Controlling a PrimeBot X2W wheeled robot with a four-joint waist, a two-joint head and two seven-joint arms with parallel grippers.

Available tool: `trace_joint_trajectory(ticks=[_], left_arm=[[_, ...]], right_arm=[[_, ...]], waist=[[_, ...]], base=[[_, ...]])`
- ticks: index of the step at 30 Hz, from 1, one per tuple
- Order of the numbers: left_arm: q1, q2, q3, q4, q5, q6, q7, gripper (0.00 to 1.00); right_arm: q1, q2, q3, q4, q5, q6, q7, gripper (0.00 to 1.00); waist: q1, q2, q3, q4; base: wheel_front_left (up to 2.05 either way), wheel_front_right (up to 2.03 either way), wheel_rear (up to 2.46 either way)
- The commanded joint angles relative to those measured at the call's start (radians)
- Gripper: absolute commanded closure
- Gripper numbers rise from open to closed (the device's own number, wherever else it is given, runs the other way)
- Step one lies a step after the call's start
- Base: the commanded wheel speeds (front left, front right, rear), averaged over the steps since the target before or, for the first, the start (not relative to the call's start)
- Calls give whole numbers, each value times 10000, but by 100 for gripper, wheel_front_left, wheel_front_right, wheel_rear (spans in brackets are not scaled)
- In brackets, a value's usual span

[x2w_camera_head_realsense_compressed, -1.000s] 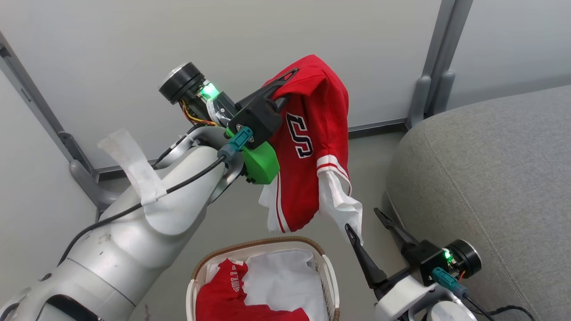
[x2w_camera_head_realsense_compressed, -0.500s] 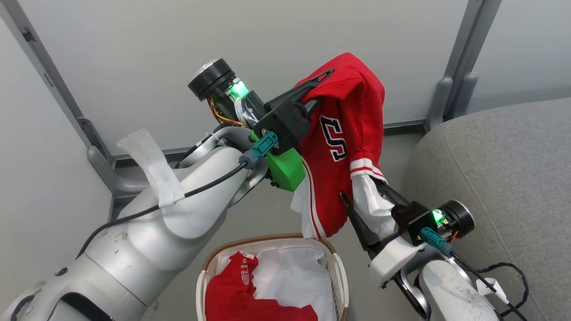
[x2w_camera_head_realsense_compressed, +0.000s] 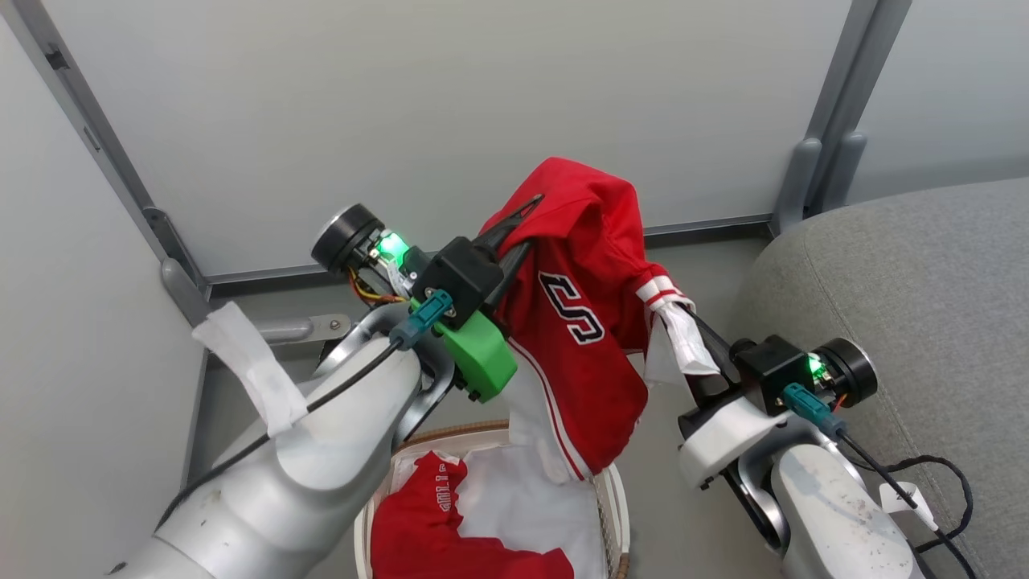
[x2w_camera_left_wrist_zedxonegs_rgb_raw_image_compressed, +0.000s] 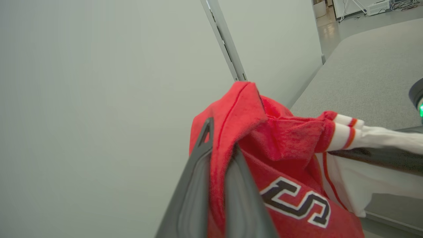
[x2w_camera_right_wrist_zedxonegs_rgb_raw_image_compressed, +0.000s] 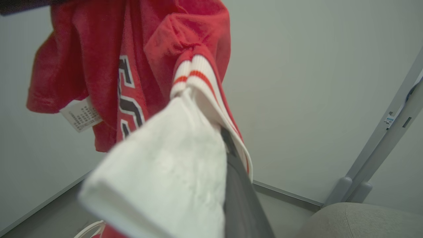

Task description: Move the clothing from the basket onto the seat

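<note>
A red garment [x2w_camera_head_realsense_compressed: 587, 322] with a dark "S" hangs in the air above the basket [x2w_camera_head_realsense_compressed: 482, 438]. My left gripper [x2w_camera_head_realsense_compressed: 522, 221] is shut on its upper fold, and the fingers [x2w_camera_left_wrist_zedxonegs_rgb_raw_image_compressed: 195, 185] pinch the red cloth. My right gripper [x2w_camera_head_realsense_compressed: 683, 330] is shut on the garment's white sleeve [x2w_camera_right_wrist_zedxonegs_rgb_raw_image_compressed: 165, 165], just past the striped cuff [x2w_camera_right_wrist_zedxonegs_rgb_raw_image_compressed: 193, 76]. A second red garment [x2w_camera_head_realsense_compressed: 418, 523] lies in the basket on a white liner [x2w_camera_head_realsense_compressed: 514, 498]. The grey seat [x2w_camera_head_realsense_compressed: 908, 281] is to the right of both grippers.
Pale wall panels with grey metal posts [x2w_camera_head_realsense_compressed: 836, 121] stand close behind. A low metal rail [x2w_camera_head_realsense_compressed: 707, 225] runs along the floor at the wall. A black cable [x2w_camera_head_realsense_compressed: 924, 474] trails from my right wrist over the seat's edge.
My right gripper has risen to the hanging white sleeve and shut on it. The left arm has come down a little with the garment. The head view has also shifted.
</note>
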Motion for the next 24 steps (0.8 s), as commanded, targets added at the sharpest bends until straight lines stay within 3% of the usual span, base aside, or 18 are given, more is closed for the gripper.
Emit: trace_joint_trajectory(ticks=[1, 4, 5, 6, 10, 24], left_arm=[[372, 59, 99, 33, -89, 69, -6, 85], [999, -6, 416, 48, -326, 198, -5, 55], [1195, -25, 513, 48, -388, 215, -4, 32], [1447, -63, 642, 49, -457, 235, -4, 3], [2376, -345, 1188, 46, -827, 136, -4, 0], [4761, -925, 2171, 334, -465, -163, -3, 0]], right_arm=[[10, -33, -86, -132, 1, -7, -21, 100], [37, -33, -296, -362, -17, -7, -21, 100], [40, -32, -362, -425, -36, -7, -21, 100], [27, -35, -441, -497, -54, -7, -21, 100], [-39, -33, -885, -730, -182, -7, -21, 100], [298, -33, -1795, -1184, -812, -7, -21, 100]], waist=[[0, 0, 5, -30], [0, 0, 16, -72], [0, 0, 18, -87], [0, 0, 21, -106], [0, 0, 23, -135], [0, 0, 20, -227]], base=[[0, 0, 0], [0, 0, 0], [0, 0, 0], [0, 0, 0], [0, 0, 0], [0, 0, 0]])
